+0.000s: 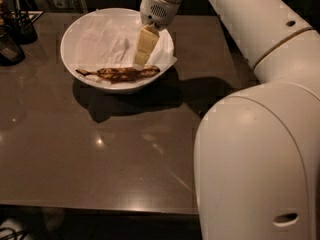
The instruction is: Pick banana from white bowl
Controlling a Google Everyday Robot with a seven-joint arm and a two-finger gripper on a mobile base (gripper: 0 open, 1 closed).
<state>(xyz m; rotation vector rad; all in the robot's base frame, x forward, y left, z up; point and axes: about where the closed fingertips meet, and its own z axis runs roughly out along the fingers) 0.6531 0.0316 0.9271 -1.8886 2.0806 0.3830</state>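
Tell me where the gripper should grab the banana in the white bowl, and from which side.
Probably grip the banana across its thick middle, from straight above: it lies flat along the white bowl's near wall. The gripper hangs above its right half.

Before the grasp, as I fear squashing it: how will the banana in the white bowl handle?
The banana is mostly dark brown, so probably soft and easily split by a firm squeeze. Long and slim, it may sag at the ends. The gripper hangs just above it, inside the white bowl.
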